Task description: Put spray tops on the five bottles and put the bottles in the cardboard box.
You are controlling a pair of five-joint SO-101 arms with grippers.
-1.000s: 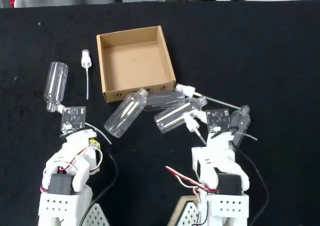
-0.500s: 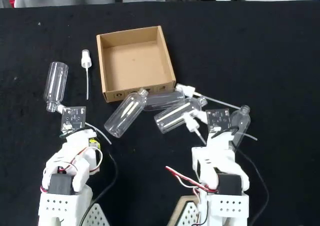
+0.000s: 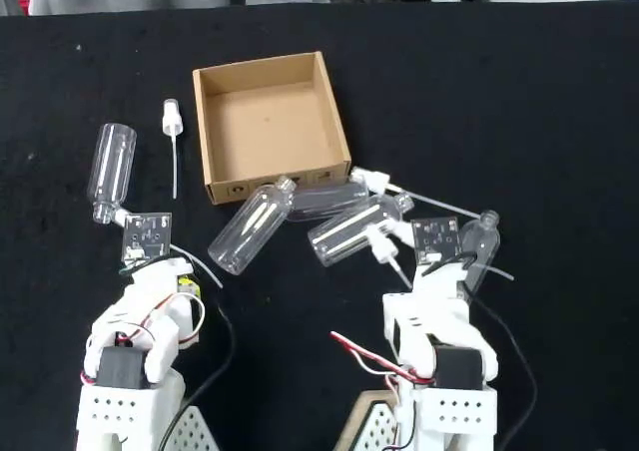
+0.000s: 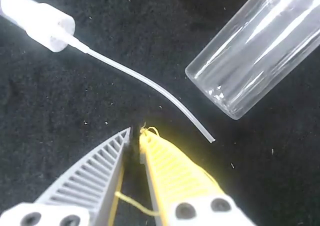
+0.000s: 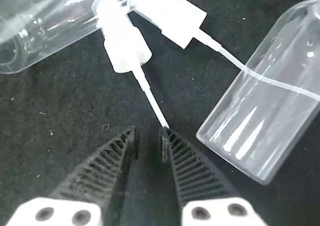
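Observation:
The open cardboard box [image 3: 268, 122] sits at the table's middle back. Clear bottles lie on their sides: one at the left [image 3: 110, 167], three in a cluster before the box [image 3: 250, 226] [image 3: 329, 200] [image 3: 354, 229], one at the right [image 3: 479, 241]. Loose spray tops lie beside the box [image 3: 172, 120], behind the cluster [image 3: 369, 180] and in front of it [image 3: 384, 243]. My left gripper [image 4: 136, 132] is shut and empty, just short of a spray top's [image 4: 45, 21] curved tube. My right gripper [image 5: 148, 132] is shut to a narrow slit with nothing in it, at the tip of a spray top's [image 5: 122, 41] tube.
Both arms are folded low at the table's front edge, their bases [image 3: 125, 391] [image 3: 444, 391] near me. A bottle's base [image 4: 260, 46] lies close ahead of the left gripper, another bottle [image 5: 265, 121] beside the right one. Black cloth stretches behind and right of the box.

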